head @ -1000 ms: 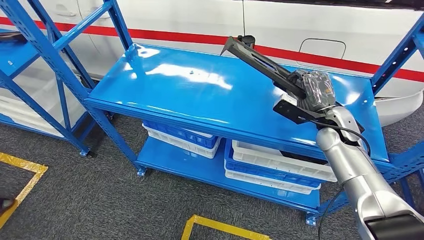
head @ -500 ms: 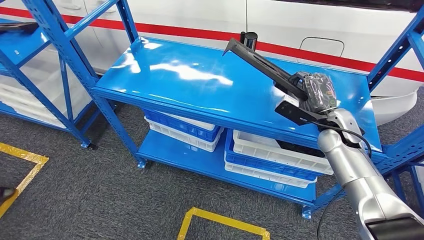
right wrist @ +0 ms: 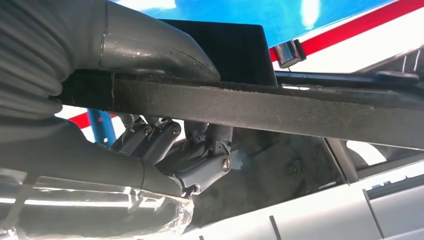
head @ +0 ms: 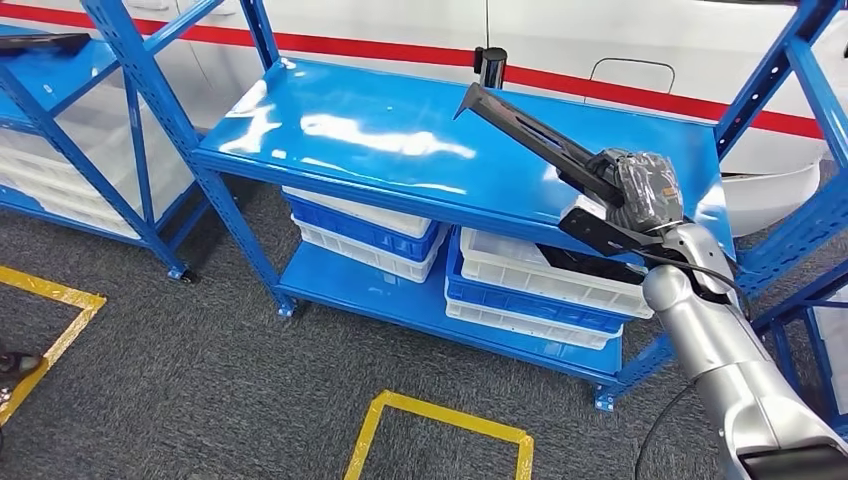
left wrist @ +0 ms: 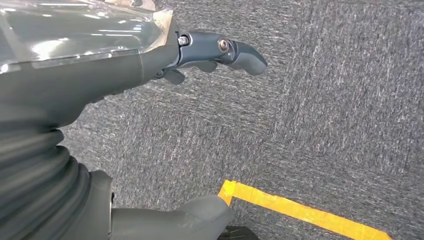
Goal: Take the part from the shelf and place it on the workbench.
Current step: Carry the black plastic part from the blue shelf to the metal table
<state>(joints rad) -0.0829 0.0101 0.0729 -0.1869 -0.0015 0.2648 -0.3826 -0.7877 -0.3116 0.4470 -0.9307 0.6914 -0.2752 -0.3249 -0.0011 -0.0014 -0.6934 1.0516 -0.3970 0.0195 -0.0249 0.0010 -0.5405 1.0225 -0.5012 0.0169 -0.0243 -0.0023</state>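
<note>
My right hand (head: 640,190) grips a long black part (head: 535,140) and holds it up over the right end of the blue workbench top (head: 380,150). The part slants up and away, its pointed tip above the middle of the bench. In the right wrist view the thumb and fingers (right wrist: 200,165) wrap around the part's black bar (right wrist: 300,112). My left hand (left wrist: 150,55) hangs over the grey carpet with its fingers (left wrist: 235,50) apart and nothing in them.
White and blue crates (head: 540,290) sit on the lower shelf under the bench. A second blue rack (head: 60,110) stands at the left. A small black cylinder (head: 490,65) stands at the bench's far edge. A white vehicle (head: 620,40) is behind. Yellow floor tape (head: 440,415) marks the carpet.
The whole picture has shifted: the bench sits slightly higher and a little more carpet shows below it. My right hand still holds the part, now nearer the bench top's front edge.
</note>
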